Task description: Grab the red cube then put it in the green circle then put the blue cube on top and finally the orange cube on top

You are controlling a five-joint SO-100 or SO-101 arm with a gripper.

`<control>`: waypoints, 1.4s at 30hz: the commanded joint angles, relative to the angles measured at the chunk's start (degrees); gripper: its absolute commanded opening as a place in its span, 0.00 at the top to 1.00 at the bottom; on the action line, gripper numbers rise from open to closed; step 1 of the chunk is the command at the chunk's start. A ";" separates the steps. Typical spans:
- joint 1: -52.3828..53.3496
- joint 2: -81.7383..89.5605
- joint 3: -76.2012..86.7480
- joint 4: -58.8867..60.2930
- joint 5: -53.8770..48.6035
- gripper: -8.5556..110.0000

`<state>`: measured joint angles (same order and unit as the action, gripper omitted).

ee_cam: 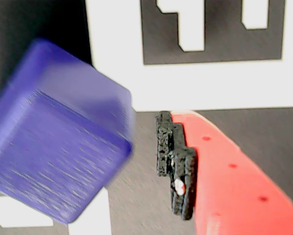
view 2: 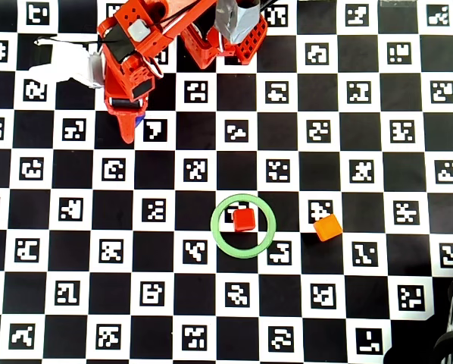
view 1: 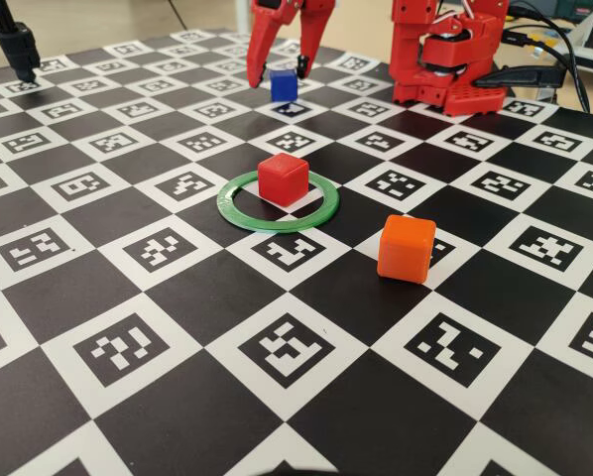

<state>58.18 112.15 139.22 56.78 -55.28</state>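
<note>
Black-and-white chequered counter (view 1: 177,297), each white square printed with a black coded marker; red cube (view 1: 283,178), matte red; green circle (view 1: 239,211), plain green; blue cube (view 1: 283,84), dark blue; orange cube (view 1: 407,249), bright orange; end effector (view 1: 277,67), red, with a black pad in the wrist view.

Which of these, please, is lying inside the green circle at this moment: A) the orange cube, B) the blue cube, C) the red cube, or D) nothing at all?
C. In the fixed view the red cube sits on the board within the green circle, while the orange cube lies outside it and the blue cube is far off by the gripper.
</note>
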 commanded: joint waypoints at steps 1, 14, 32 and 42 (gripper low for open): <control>0.53 0.18 -0.62 -0.79 0.35 0.58; 0.26 -0.53 0.70 -1.58 0.44 0.58; 0.18 -0.53 0.88 -1.05 4.13 0.58; 0.00 -0.35 0.88 -0.88 13.18 0.58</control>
<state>58.18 111.09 140.45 55.72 -44.74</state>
